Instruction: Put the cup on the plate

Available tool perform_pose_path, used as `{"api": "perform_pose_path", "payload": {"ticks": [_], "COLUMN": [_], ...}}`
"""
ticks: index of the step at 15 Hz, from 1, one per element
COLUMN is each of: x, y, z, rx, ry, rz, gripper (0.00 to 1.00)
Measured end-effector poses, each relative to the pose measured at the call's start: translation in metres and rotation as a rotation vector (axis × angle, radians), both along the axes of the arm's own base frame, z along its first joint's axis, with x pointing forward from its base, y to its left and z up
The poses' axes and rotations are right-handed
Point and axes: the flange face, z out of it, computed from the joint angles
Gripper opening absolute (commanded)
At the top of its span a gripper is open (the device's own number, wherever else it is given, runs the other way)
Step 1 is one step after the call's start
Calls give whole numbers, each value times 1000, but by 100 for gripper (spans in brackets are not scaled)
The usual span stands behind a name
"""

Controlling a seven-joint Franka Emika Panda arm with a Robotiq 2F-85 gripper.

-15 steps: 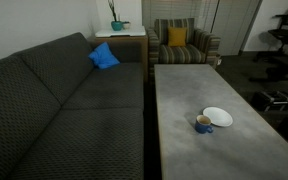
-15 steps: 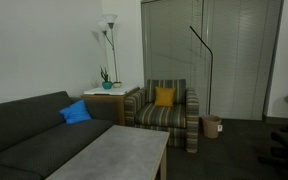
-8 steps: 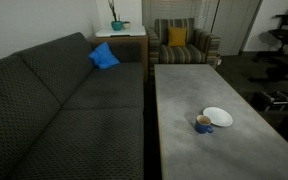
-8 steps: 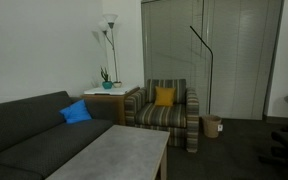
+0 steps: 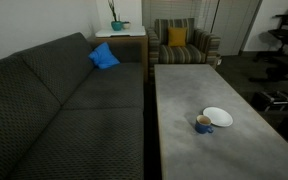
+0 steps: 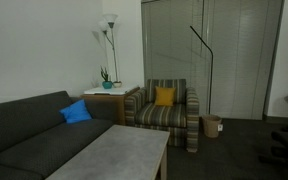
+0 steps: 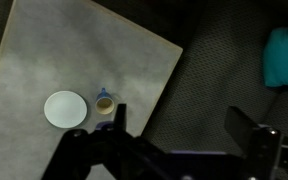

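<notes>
cup upright on bench, just beside plate | gripper spread wide, holding nothing, high above bench | sofa alongside bench | striped armchair past far end

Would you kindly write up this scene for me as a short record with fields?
cup: dark blue, upright on the grey table, close beside the plate, not on it
plate: white, round, nothing on it
end effector: open, holding nothing, raised well clear of the cup
surroundings: dark sofa with blue cushion; striped armchair with yellow cushion
task status: cup not yet on plate
</notes>
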Motion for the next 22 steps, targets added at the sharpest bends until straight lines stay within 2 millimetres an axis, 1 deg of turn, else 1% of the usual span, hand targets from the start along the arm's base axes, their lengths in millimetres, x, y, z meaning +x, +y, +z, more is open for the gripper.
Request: {"api": "perform_pose_path", "payload": {"ticks": [1,3,6,8,10,13,17,22], "x": [7,13,13,13,15,24,33,52], "y": [-2,-2,0,7,13,18,32,48], "z": [-7,-11,-9,-9,-13,-36,-75,-124], "rx": [3,4,-3,-39,-71,-113,-147,-250], "ry": [12,20,16,6,-5,-2,24,32], "rz": [-4,-6,-4,-11,-25,-55,-106,-143], "gripper": [100,100,100,100,100,100,100,100]}}
